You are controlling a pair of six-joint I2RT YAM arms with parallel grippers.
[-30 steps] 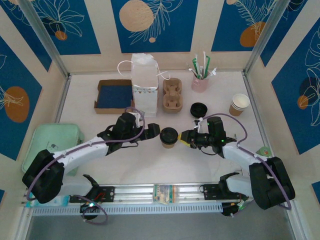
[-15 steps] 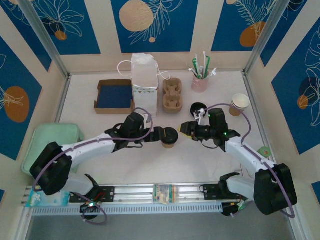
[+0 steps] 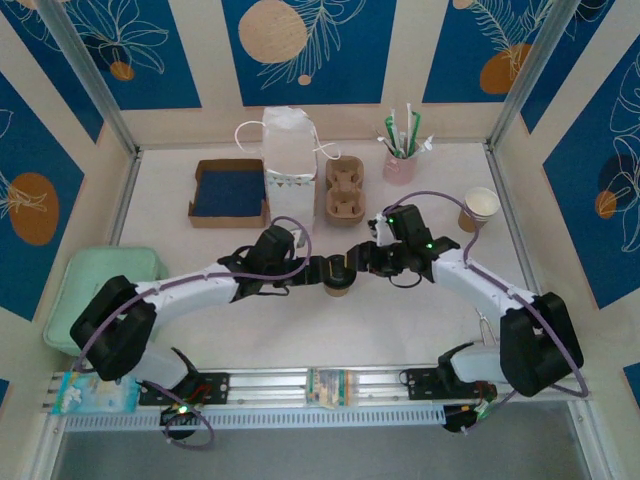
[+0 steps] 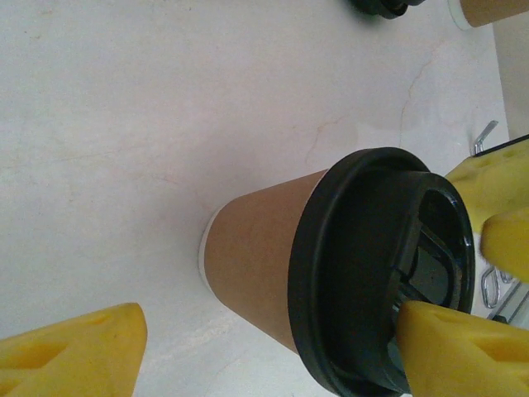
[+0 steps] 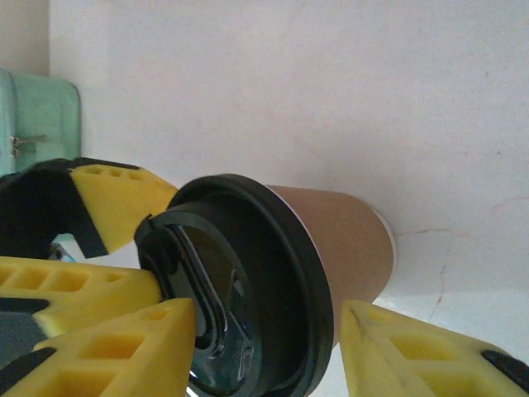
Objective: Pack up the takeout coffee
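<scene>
Lidded tan kraft-paper cup (image 4: pixel 264 248) stands on white tabletop (image 3: pixel 330 335), flanked by wide left jaws and parted right jaws.

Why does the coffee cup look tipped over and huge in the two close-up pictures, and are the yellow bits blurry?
Top view: evenly lit and sharp, soft shadows under the arms; the takeout coffee stands upright. Left wrist view: camera rolled and very close, so the cup looks tipped; the yellow fingers at the edge are soft. Right wrist view: same tilt, faint sheen on the black lid.
</scene>
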